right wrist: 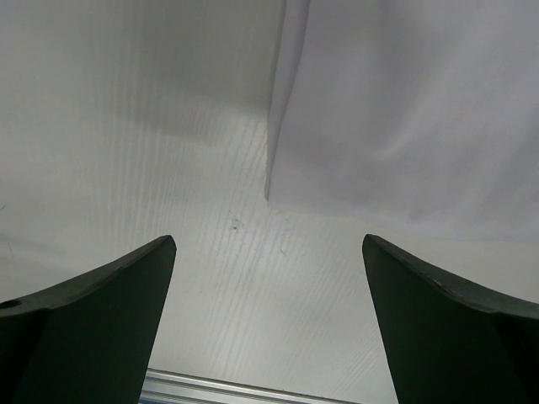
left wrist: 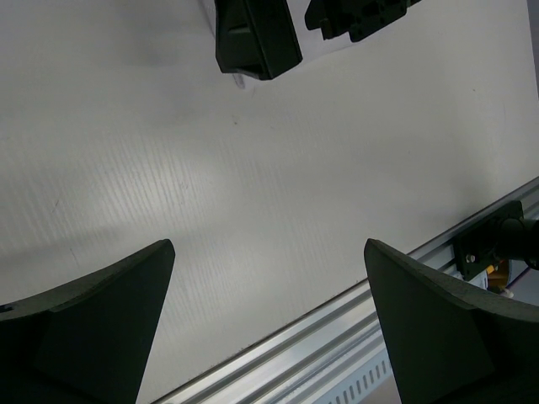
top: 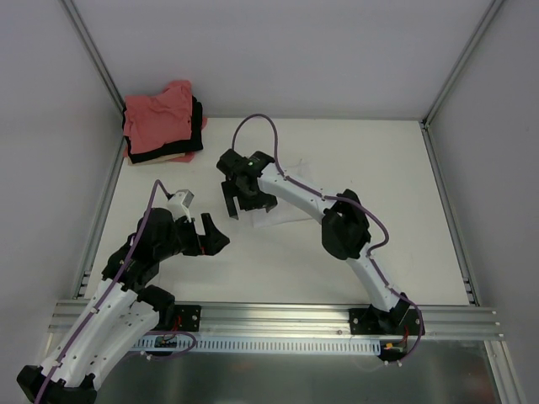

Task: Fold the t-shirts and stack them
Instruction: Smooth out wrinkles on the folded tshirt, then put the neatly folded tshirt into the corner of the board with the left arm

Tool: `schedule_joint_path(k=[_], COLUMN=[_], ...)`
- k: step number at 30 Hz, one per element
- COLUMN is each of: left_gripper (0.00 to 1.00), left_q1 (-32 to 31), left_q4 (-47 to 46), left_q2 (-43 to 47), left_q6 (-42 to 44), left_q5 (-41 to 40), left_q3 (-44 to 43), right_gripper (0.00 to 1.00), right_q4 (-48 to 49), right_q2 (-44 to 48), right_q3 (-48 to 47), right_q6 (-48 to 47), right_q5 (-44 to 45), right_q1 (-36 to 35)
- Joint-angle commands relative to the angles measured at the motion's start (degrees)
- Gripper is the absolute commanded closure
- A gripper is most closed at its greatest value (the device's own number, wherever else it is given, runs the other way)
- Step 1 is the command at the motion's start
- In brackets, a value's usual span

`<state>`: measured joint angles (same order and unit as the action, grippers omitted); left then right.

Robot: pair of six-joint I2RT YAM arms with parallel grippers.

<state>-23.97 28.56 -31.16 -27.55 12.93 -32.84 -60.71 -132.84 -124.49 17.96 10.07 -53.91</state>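
White table (top: 354, 168), one white t-shirt (right wrist: 404, 109), one pink-black-cream stack (top: 162, 126), left pincer (top: 216, 234) and right pincer (top: 240, 205) both wide, empty.

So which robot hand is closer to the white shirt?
Right. The right gripper hovers open at the edge of the white shirt. The left gripper, also open, is off to the shirt's side over bare table.
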Motion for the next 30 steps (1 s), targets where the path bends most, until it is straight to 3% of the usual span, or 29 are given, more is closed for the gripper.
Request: schedule_joint_path(k=[1, 22, 30], left_gripper=[0.01, 0.01, 0.01], left_q1=[-0.2, -0.3, -0.4], left_q4=[-1.2, -1.1, -1.0], left_q2=[0.1, -0.4, 0.0], left_q6=[0.8, 0.8, 0.7], left_q5=[0.2, -0.4, -0.5], left_q3=[0.3, 0.3, 0.3], right_gripper=[0.01, 0.03, 0.13], right_q4=[-1.0, 4.4, 5.2], right_q2=[-1.1, -4.7, -4.7], right_q3=[-2.4, 2.7, 5.5], right_q6=[-0.1, 0.2, 0.5], right_q5=[0.3, -3.1, -2.8], right_q1=[1.6, 3.0, 3.2])
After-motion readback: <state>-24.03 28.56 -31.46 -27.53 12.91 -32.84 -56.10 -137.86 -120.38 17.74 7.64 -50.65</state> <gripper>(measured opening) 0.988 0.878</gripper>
